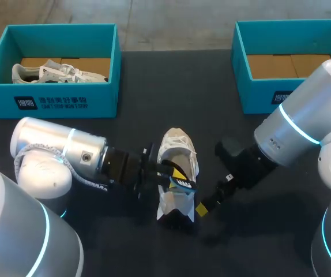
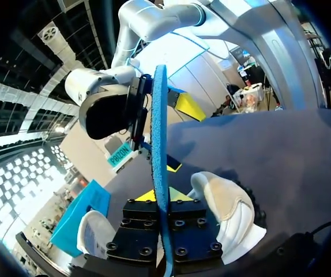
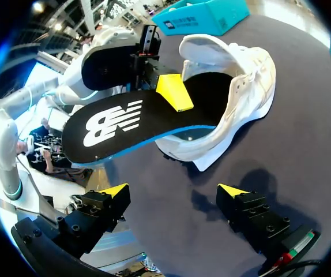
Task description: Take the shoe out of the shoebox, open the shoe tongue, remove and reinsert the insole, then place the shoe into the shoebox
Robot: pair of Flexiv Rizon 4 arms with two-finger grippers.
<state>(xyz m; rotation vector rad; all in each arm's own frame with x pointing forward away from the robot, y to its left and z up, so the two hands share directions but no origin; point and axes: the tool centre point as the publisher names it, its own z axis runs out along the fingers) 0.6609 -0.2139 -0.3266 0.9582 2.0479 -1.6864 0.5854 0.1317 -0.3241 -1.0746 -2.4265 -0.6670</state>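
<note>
Insole clamped between left gripper fingers over shoe; right gripper spread wide

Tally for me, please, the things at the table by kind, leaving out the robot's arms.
Teal shoeboxes: 2 (left shoebox, right shoebox)
White shoes: 2 (boxed shoe, table shoe)
Insole: 1
Total: 5
</note>
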